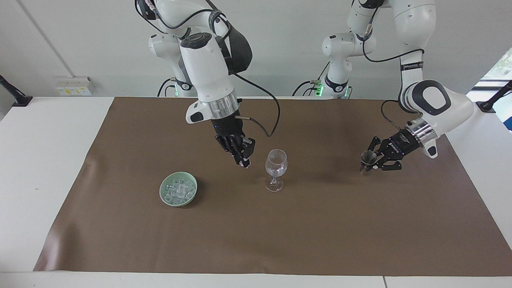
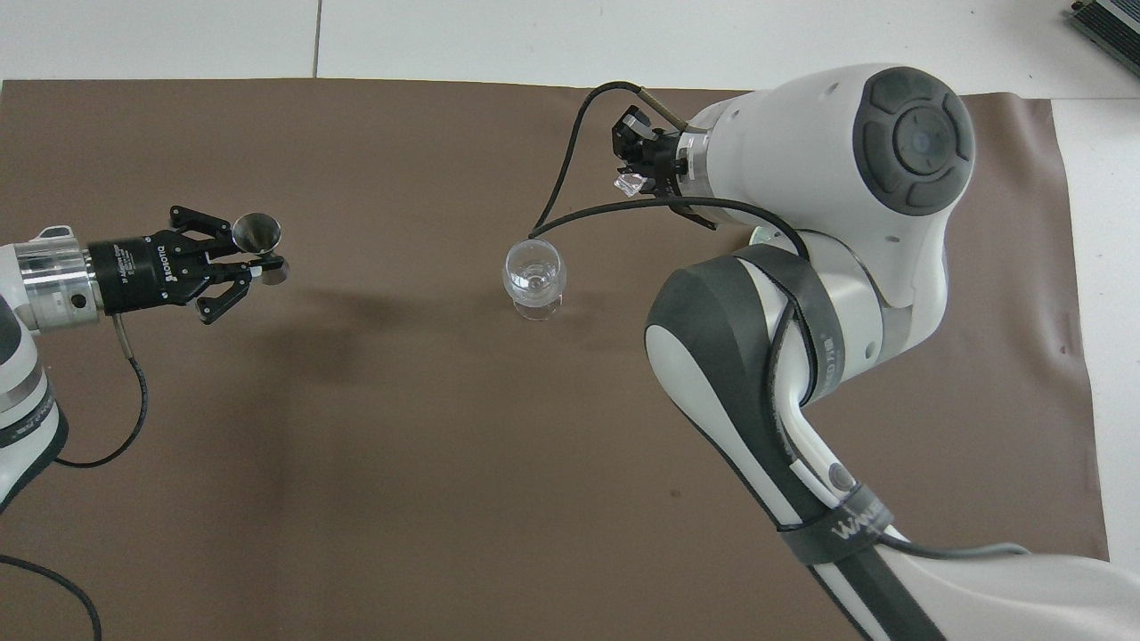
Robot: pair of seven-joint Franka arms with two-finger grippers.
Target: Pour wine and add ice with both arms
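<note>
Ice cube (image 2: 629,184) pinched in right gripper (image 1: 245,161) beside glass (image 1: 276,163); left gripper (image 1: 373,161) clasping jigger (image 1: 367,159).

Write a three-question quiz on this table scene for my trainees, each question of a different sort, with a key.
1. True or false: the right gripper holds an ice cube.
2. What does the left gripper hold: A a metal jigger, B a spoon, C nothing?
3. Fill in: the rest of the ice lies in the pale green ____.

Key: 1 true, a clear cube shows at its fingertips, up in the air beside the stemmed glass. 2 A. 3 dish.
</note>
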